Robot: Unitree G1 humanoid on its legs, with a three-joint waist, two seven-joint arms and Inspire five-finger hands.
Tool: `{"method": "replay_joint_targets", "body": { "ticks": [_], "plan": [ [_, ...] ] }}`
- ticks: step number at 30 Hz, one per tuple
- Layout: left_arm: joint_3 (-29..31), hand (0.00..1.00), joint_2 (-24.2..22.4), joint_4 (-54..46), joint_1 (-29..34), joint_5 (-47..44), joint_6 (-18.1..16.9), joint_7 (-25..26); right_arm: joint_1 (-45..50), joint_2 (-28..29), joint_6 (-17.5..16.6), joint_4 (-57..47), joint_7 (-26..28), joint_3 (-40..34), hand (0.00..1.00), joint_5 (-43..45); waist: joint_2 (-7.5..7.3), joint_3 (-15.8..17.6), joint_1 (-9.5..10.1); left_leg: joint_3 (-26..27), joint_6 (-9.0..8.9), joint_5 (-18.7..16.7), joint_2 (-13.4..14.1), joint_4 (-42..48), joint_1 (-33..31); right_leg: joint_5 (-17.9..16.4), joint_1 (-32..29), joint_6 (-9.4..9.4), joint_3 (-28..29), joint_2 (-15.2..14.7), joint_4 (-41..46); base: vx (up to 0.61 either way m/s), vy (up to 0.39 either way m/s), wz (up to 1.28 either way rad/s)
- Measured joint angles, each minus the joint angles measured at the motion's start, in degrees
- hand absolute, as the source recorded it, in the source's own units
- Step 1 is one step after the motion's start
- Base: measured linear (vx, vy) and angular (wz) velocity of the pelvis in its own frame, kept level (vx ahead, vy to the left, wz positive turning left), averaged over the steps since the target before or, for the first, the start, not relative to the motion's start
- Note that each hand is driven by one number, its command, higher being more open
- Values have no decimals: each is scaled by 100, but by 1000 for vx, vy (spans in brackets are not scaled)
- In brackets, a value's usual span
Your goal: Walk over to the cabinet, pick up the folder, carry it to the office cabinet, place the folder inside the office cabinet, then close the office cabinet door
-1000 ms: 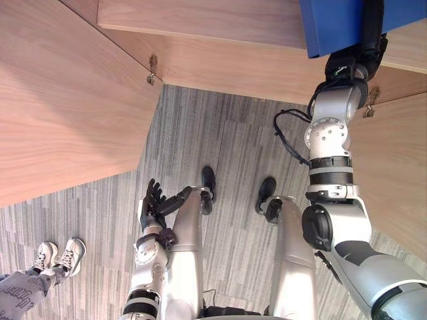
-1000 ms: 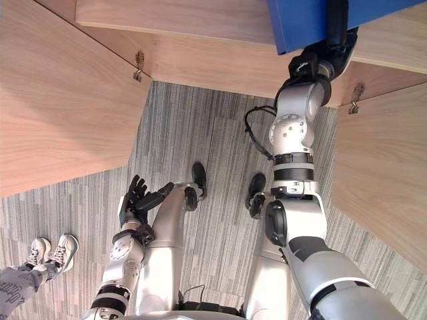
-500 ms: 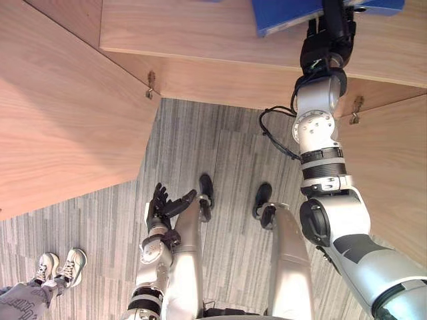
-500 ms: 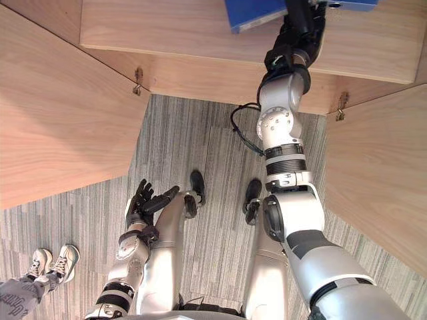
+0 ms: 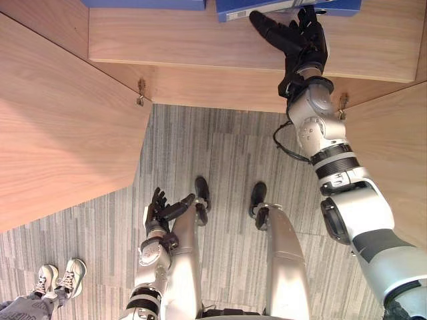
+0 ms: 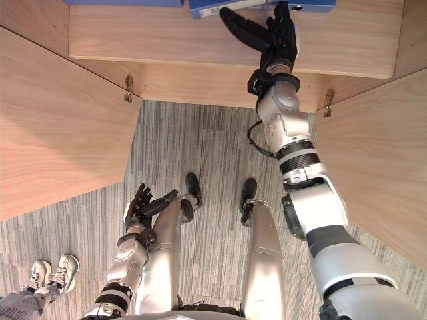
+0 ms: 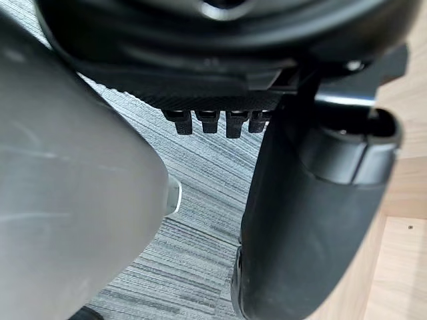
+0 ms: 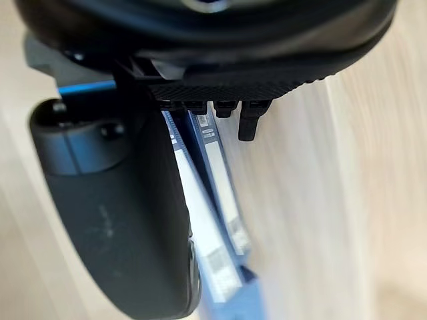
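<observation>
A blue folder [image 5: 267, 8] lies on the wooden shelf [image 5: 200, 40] of the open office cabinet, at the far edge of the eye views. My right hand [image 5: 300, 37] is open just in front of it, its straight fingers and spread thumb reaching the folder's front edge; I cannot tell whether they touch. In the right wrist view the folder's spine with white labels [image 8: 220, 200] shows past the thumb [image 8: 113, 200]. My left hand [image 5: 160, 210] hangs open beside my left thigh, holding nothing.
A second blue folder [image 5: 143, 3] lies further left on the same shelf. The cabinet's two wooden doors stand open, one to my left [image 5: 60, 133] and one to my right [image 5: 393, 167]. A person's white shoes [image 5: 60, 277] stand on the grey carpet at lower left.
My right hand carried the blue folder forward onto the shelf, then let go of it and opened. The view has shifted a little. My left hand has stayed at my side.
</observation>
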Motion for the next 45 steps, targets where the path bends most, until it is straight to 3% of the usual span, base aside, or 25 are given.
{"method": "replay_joint_targets", "body": {
  "ticks": [1, 7, 19, 25, 33, 39, 45],
  "plan": [
    [-9, 100, 13, 22, 0, 0, -12, -25, 38, -142, -3, -4, 157, 116, 0, -176, 0, 0, -1, 0, 0, 1, 0, -10, 11, 0, 13, 0, -2, 1, -10, 0, 0, 0],
    [-159, 100, 131, 96, -4, 3, -26, -152, 136, -616, -74, -79, 595, 503, 0, -1175, -13, -7, 18, 12, 0, 1, -1, -47, 53, 2, 57, 3, -6, 2, -36, 0, 0, 0],
    [-233, 100, 202, 256, -46, 6, -13, -250, 531, -605, -34, -270, 727, 937, 0, -2625, -48, -84, 146, 51, -2, -2, -8, -168, 126, 1, 111, 3, -11, 3, -124, 2, -5, 0],
    [-200, 100, 186, 248, -46, 2, -12, -244, 376, -223, 96, -248, 540, 1012, 0, -2730, -48, -84, 188, 34, -3, 4, -29, -198, 77, 1, 74, 3, -38, -9, -144, 2, -5, 0],
    [-119, 100, 85, 153, -46, -61, -18, -179, -763, 206, 156, 347, -77, 718, 0, -2698, -48, -84, 224, -72, 0, 117, -172, -321, -62, 1, -28, 3, -166, -138, -137, 9, -15, 11],
    [-125, 100, 24, 46, -45, -125, -30, -76, -1421, 168, 156, 658, -458, 451, 0, -2585, -48, -83, 269, -101, 4, 228, -297, -464, -119, 0, -97, 2, -225, -246, -134, 2, -15, 12],
    [-243, 100, -10, -137, -41, -218, -32, -72, -1628, -314, 183, 877, -554, 315, 0, -2583, -47, -83, 283, -211, 3, 413, -462, -692, -151, 0, -126, 2, -361, -398, -131, 8, -15, 19]
  ]
}}
